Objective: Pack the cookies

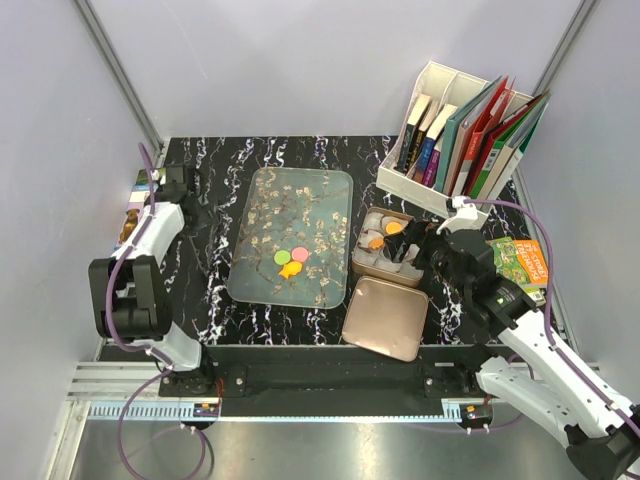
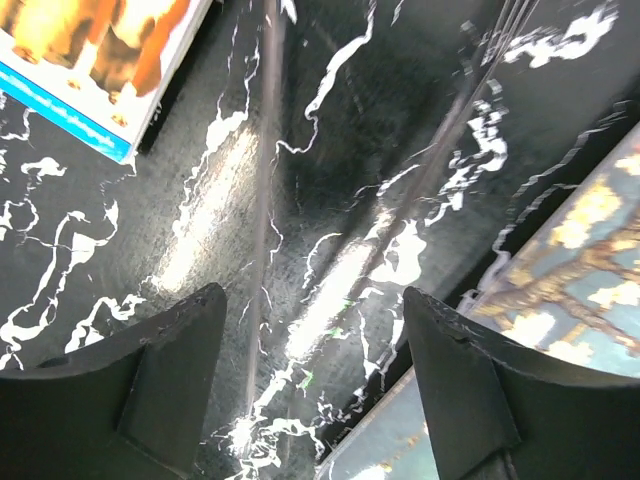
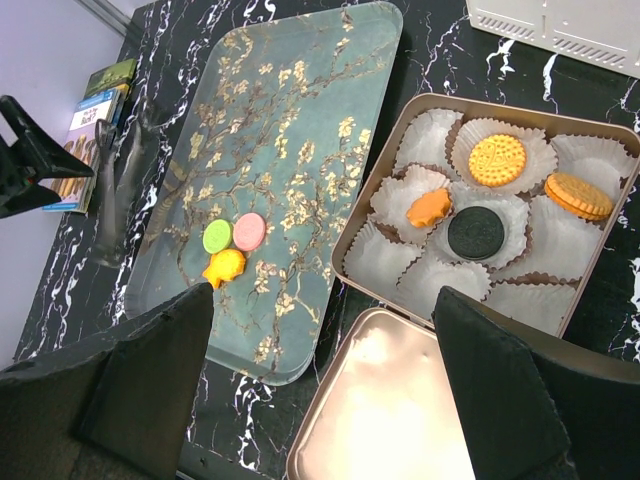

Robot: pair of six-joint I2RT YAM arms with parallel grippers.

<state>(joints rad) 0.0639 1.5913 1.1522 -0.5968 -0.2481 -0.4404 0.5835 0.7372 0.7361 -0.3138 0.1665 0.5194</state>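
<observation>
Three cookies [image 3: 217, 236] (green, pink, orange) lie clustered on the tray [image 3: 300, 120], left of the tin [image 3: 500, 103] under the right gripper [image 3: 320, 300], whose fingers stand wide and empty. Off the tray's opposite edge, the left gripper [image 2: 315, 300] is likewise parted, with nothing between its fingers.

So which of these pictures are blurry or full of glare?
Left wrist view: smeared and streaky, with bright glare bands across the marble tabletop. Right wrist view: sharp, though the tin lid is washed out by reflected light. Top external view: evenly lit, no blur, soft shadows only.
</observation>
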